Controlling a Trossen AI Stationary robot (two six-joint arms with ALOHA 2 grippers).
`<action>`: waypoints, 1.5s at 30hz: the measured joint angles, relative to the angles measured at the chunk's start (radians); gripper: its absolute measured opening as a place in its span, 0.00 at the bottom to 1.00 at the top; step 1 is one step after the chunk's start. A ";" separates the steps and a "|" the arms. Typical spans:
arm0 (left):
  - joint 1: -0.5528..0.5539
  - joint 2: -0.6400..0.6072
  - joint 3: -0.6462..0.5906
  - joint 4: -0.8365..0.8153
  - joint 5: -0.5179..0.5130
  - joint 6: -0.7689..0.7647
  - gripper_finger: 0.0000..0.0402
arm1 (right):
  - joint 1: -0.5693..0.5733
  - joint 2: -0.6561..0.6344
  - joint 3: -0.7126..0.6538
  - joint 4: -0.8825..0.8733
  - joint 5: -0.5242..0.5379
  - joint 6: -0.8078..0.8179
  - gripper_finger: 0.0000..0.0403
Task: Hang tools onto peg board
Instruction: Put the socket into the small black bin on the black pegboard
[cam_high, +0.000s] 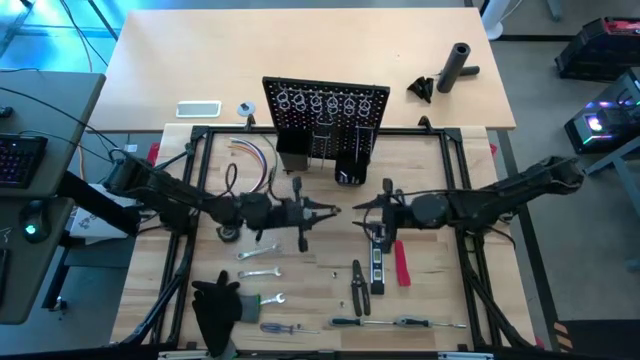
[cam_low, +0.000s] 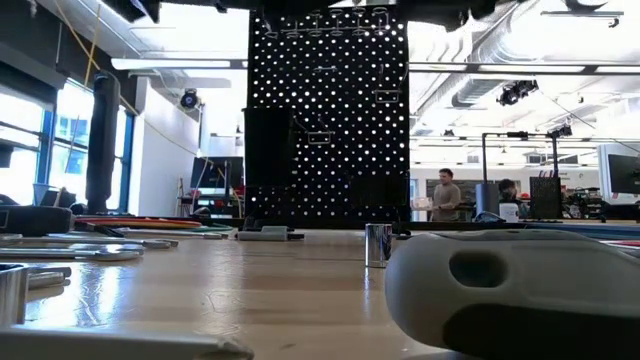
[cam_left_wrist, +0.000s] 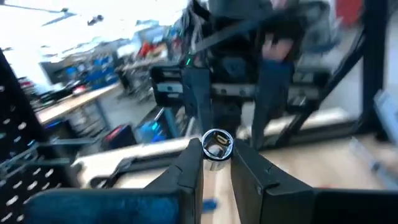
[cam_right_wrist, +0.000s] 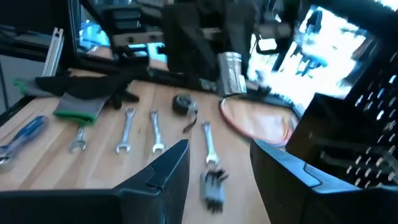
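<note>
The peg board (cam_high: 325, 125) stands upright off to the side of my left gripper (cam_high: 318, 210), toward the far edge of the table, its face turned to me and its row of silver rings (cam_high: 325, 102) high on the panel. That is the relation the coming move turns on: my fingers point across the table at my right gripper (cam_high: 362, 208), not at the board, so I judge I must hand the socket I hold over to my right gripper. My left gripper is nearly closed, pinching a small silver socket (cam_left_wrist: 216, 144) by its round body. It is short and silver all over, though from above I cannot tell its exact shape. The left gripper is nearer the board's middle and carries the load. My right gripper hovers close by, facing it, fingers well apart and empty. Between the held socket and the rings sit the black bins (cam_high: 350, 165) at the board's foot, which I judge the likeliest thing to catch on if I go in low. The bundle of coloured wires (cam_high: 250, 155) lies to the outer side of my left arm. Under my right arm lie the black-yellow level (cam_high: 377, 262) and a red-handled tool (cam_high: 401, 262). Nearer me are the wrenches (cam_high: 258, 272), pliers (cam_high: 358, 285) and screwdrivers (cam_high: 400, 322), all not yet hung.
</note>
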 joint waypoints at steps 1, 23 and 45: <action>0.014 0.000 -0.004 0.024 0.035 -0.014 0.12 | 0.010 0.002 0.000 0.019 0.017 -0.017 0.41; 0.090 0.075 -0.006 0.229 0.199 -0.296 0.12 | 0.072 0.169 0.002 0.396 0.379 -0.453 0.41; 0.090 0.121 -0.006 0.285 0.172 -0.306 0.12 | 0.069 0.169 0.000 0.379 0.351 -0.370 0.41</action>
